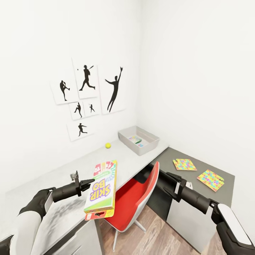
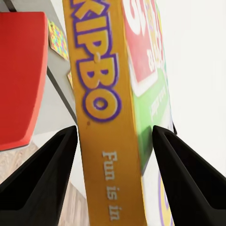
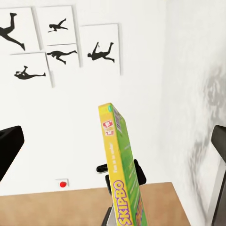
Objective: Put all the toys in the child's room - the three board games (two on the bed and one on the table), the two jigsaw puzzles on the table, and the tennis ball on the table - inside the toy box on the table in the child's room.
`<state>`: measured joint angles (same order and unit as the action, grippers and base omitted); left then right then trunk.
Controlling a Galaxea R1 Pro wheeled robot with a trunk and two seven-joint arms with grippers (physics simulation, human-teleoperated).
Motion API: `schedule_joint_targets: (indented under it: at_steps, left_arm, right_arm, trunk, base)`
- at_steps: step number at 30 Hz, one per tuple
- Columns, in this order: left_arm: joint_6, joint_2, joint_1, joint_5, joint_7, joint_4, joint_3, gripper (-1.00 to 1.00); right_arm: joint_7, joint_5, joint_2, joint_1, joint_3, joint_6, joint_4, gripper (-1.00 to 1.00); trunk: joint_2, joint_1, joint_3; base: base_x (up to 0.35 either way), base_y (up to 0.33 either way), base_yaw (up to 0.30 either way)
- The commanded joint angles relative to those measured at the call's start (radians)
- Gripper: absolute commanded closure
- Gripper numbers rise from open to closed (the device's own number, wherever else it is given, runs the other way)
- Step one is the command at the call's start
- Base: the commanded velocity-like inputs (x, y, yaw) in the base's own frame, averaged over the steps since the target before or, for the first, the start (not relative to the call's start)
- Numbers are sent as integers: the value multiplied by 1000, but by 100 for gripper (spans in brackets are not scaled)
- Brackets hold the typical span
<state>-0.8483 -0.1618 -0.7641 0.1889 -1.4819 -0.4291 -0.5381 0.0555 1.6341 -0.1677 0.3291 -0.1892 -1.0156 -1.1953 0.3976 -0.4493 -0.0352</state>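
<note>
My left gripper [image 1: 88, 183] is shut on a yellow and green Skip-Bo board game box [image 1: 102, 189], holding it on edge above the light grey table [image 1: 71, 170]. In the left wrist view the box [image 2: 101, 94] sits between both black fingers [image 2: 44, 179]. The grey toy box [image 1: 124, 136] stands at the table's far corner with something colourful inside. A tennis ball [image 1: 108, 145] lies left of it. Two colourful jigsaw puzzles [image 1: 184, 164] [image 1: 210, 180] rest on the dark table [image 1: 170, 156] to the right. My right gripper [image 3: 117, 139] is open, facing the held box [image 3: 120, 188].
A red chair [image 1: 136, 196] stands at the desk between my arms, and its back is just left of my right arm's tip in the head view. White cabinets sit under the tables. Silhouette posters [image 1: 86, 95] hang on the left wall. Wood floor lies below.
</note>
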Motion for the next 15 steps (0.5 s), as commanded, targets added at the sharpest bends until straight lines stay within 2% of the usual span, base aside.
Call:
schedule_joint_targets:
  at_steps: [1, 8, 15]
  left_arm:
    - [-9, 1, -1, 10, -6, 0, -6, 100]
    - [-9, -2, -1, 10, -6, 0, -7, 100]
    - [-9, -7, -1, 10, -6, 0, -7, 100]
  right_arm:
    - [6, -7, 0, 1, -1, -4, 0, -100]
    - [6, -7, 1, 1, -1, -4, 0, -100]
    - [6, -7, 1, 1, -1, -4, 0, -100]
  trunk:
    - [2, -1, -3]
    - [2, -1, -8]
    - [2, -1, -16]
  base:
    - [0, -32, -44]
    - [3, -156, -70]
    - [22, -56, -135]
